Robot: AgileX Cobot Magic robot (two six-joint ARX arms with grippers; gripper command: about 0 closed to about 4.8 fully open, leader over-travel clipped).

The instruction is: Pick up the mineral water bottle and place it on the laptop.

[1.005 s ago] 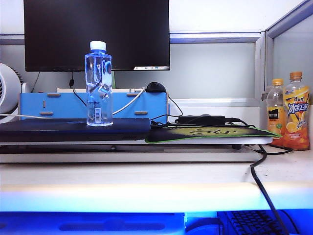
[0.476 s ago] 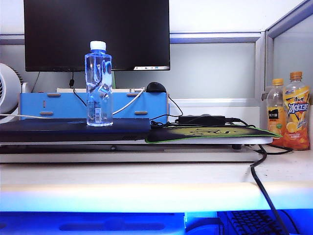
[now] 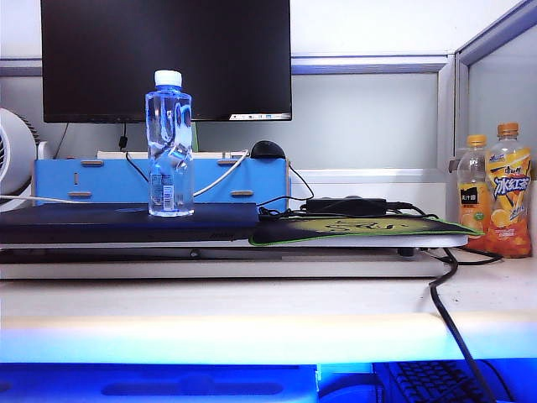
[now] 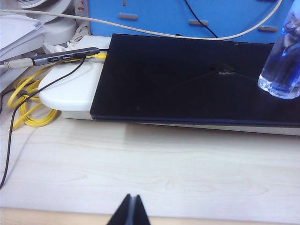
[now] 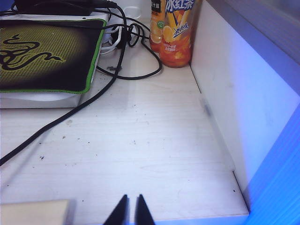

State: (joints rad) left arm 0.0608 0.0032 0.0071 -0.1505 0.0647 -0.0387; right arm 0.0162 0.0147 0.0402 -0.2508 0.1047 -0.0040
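The mineral water bottle (image 3: 169, 144), clear with a white cap, stands upright on the laptop (image 3: 126, 222), a flat dark slab at the left of the desk. In the left wrist view the bottle's base (image 4: 281, 70) rests on the laptop lid (image 4: 187, 84). My left gripper (image 4: 131, 197) is shut and empty, over bare desk well short of the laptop's front edge. My right gripper (image 5: 131, 197) is shut and empty, over bare desk near the right wall. Neither arm shows in the exterior view.
A green-black mouse mat (image 3: 352, 228) lies right of the laptop, with black cables (image 5: 112, 70) trailing off it. Two orange-capped juice bottles (image 3: 495, 197) stand by the right partition (image 5: 243, 93). Behind are a blue stand (image 3: 252, 180) and a black monitor (image 3: 168, 59). Yellow cable (image 4: 28, 108) coils at the left.
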